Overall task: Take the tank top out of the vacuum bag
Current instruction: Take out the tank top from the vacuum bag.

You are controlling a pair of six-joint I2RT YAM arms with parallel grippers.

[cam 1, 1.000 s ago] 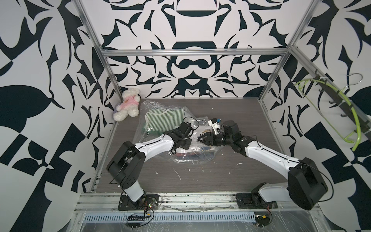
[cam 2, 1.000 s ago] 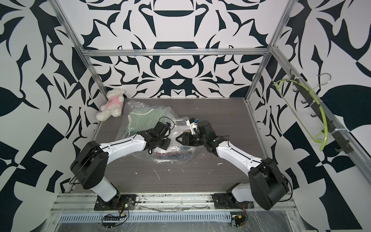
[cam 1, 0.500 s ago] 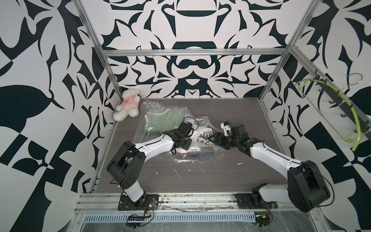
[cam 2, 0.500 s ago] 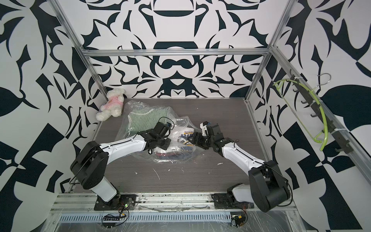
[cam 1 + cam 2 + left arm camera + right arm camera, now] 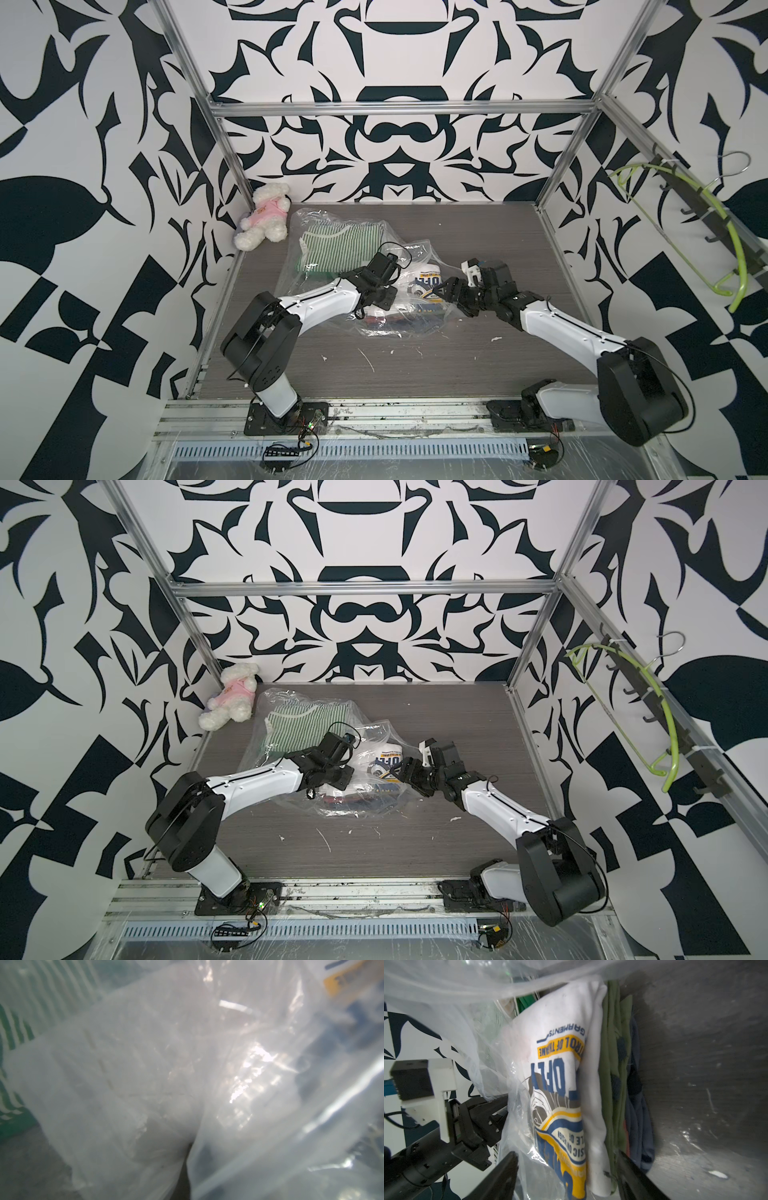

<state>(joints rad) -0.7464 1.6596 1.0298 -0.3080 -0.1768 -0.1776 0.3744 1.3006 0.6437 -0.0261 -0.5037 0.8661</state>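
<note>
Grey tabletop (image 5: 415,374), L gripper (image 5: 503,1108) pinching vacuum bag (image 5: 291,270), R gripper (image 5: 566,1154) spread wide

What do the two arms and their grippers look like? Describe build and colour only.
The left arm and right arm have smooth white link shells with a thin dark seam, bulky black joint housings and black base plates. The left gripper and right gripper are black with tapering fingers. Each wrist carries a white bracket holding a black camera block, with thin black cables looping nearby.
</note>
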